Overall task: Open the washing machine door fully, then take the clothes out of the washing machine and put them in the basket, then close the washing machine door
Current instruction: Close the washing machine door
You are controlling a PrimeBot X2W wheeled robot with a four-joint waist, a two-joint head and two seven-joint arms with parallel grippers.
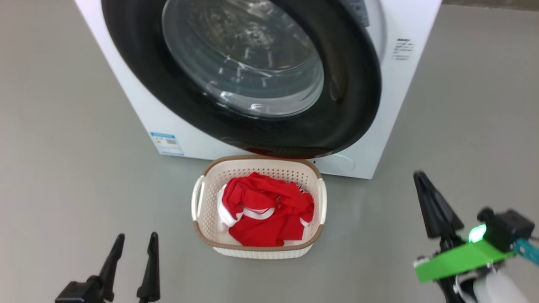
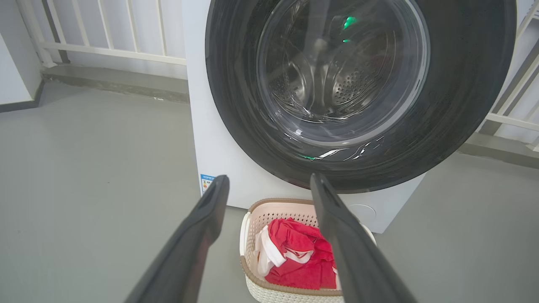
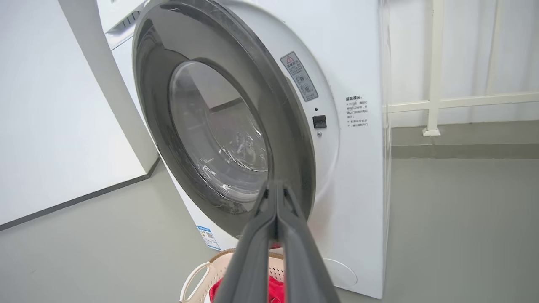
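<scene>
The washing machine (image 1: 198, 145) stands ahead with its door (image 1: 345, 105) swung most of the way across the opening. In the right wrist view the door (image 3: 156, 105) still stands off the front panel on its latch side. The red and white clothes (image 1: 265, 210) lie in the cream basket (image 1: 263, 252) on the floor before the machine. My left gripper (image 1: 137, 235) is open and empty, left of the basket. To the basket's right, my right gripper (image 1: 420, 176) is shut on nothing. Its closed tips (image 3: 276, 185) point at the door's lower rim without touching it.
Grey floor spreads on both sides of the machine. A white railing (image 2: 105, 46) runs along a low kerb behind it, and a white wall (image 3: 50, 126) stands to the left in the right wrist view. The steel drum (image 2: 337, 84) shows through the glass.
</scene>
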